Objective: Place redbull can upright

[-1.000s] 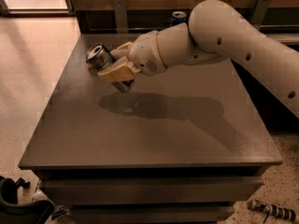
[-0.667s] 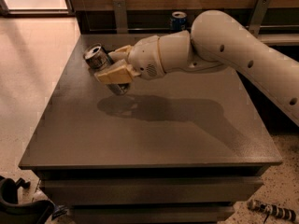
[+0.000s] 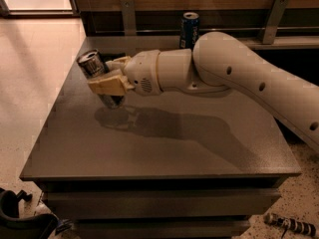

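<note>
Your gripper [image 3: 105, 74] has its jaws clamped on the redbull can [image 3: 91, 62], which sits tilted between them. Its silver top leans out above the jaws, away from the arm, and its lower end pokes out below them, close to the table [image 3: 164, 148]; you cannot tell whether it touches. Well behind the jaws, a dark blue can [image 3: 189, 30] stands upright.

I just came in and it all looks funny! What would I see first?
A big white robot arm is stretched across the flat grey table. Its pincer grips a slim silver metal drink can, tilted, over the table's far left part. A dark blue can stands upright at the back of the table.
</note>
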Controlling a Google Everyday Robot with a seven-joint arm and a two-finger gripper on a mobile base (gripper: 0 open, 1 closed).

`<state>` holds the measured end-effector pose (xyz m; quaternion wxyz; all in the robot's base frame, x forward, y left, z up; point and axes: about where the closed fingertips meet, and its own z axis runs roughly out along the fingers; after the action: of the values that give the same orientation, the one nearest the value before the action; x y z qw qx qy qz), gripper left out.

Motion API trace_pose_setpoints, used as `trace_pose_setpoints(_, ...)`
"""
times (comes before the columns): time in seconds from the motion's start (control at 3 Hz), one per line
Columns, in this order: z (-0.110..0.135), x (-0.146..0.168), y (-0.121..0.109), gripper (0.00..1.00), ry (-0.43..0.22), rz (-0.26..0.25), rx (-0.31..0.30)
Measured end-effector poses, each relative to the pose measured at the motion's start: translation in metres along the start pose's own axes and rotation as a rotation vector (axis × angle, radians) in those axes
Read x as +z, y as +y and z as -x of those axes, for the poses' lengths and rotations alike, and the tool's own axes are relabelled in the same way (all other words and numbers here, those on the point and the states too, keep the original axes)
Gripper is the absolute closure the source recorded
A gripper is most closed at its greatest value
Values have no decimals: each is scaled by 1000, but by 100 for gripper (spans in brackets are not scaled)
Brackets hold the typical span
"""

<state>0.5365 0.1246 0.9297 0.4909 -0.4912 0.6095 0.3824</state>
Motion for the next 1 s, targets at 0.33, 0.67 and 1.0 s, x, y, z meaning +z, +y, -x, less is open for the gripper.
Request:
trace_pose_setpoints(0.33, -1, 20, -1, 100, -31, -32, 31)
trace_pose_setpoints(0.67, -4, 35, -6, 100, -87, -45, 49)
trace_pose_setpoints(1.0, -7, 41, -9, 100, -113, -47, 52)
